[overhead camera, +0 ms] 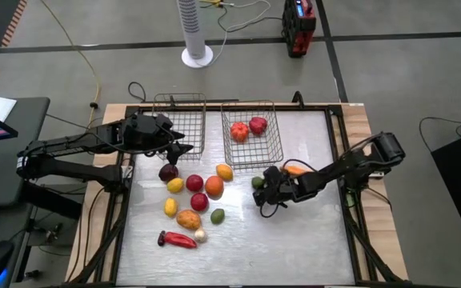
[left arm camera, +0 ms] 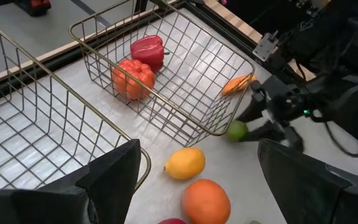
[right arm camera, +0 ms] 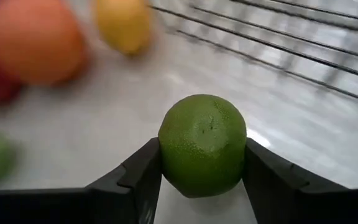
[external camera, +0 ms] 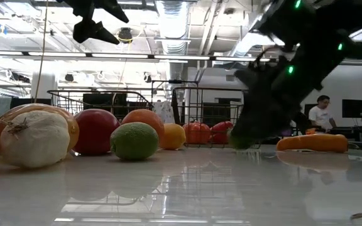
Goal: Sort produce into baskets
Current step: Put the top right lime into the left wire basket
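Note:
My right gripper (overhead camera: 260, 186) is low over the table, just near of the right wire basket (overhead camera: 272, 142), and is shut on a green lime (right arm camera: 204, 144). That basket holds two red pieces (overhead camera: 247, 128). The left basket (overhead camera: 181, 120) shows nothing inside. My left gripper (overhead camera: 184, 150) is open and empty, raised near the left basket's near edge. The remaining produce lies in a pile (overhead camera: 194, 196) on the table: red, orange, yellow, green and dark purple rounds, a white garlic (overhead camera: 200, 235) and a red chili (overhead camera: 177, 239). An orange carrot (overhead camera: 296, 169) lies beside my right arm. My right gripper pinches the lime's two opposite sides (right arm camera: 166, 155) between its two fingers (right arm camera: 143, 177). The fingers come from the table's right, slanting down toward the left. The lime sits at table height (external camera: 237, 141); whether it still rests on the table I cannot tell.
Free table lies near and right of the pile. A raised black frame (overhead camera: 338, 160) borders the table. A white fan base (overhead camera: 197, 56) and a red device (overhead camera: 298, 28) stand on the floor beyond. A person (external camera: 322, 113) sits in the room behind.

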{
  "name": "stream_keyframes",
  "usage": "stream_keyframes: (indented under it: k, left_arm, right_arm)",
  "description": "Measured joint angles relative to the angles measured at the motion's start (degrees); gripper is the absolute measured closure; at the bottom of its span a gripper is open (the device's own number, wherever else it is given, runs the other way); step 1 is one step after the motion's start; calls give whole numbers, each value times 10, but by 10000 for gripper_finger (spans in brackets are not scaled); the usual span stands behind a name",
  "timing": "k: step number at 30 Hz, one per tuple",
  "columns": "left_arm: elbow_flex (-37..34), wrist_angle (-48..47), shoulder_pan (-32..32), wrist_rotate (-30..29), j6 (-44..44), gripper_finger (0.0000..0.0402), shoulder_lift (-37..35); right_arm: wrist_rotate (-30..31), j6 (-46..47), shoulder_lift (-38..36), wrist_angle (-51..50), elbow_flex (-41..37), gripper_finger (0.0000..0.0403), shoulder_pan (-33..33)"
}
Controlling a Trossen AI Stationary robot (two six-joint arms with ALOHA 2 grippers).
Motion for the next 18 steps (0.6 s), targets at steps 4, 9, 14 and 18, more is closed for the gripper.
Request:
stream_keyframes:
  k: [4, 9, 14, 18]
  left_arm:
    - [0, 0, 0, 17, 8, 90, 3]
    - [-1, 14, -1, 53, 51, 90, 10]
    - [0, 55, -40, 72, 152, 90, 30]
    - [0, 138, -89, 46, 270, 90, 67]
  right_arm:
    - [-44, -62, -54, 4, 27, 182, 9]
    - [-61, -153, -115, 8, 79, 186, -2]
    - [-107, -214, -136, 29, 130, 181, -59]
    - [-188, -225, -128, 31, 169, 181, -109]
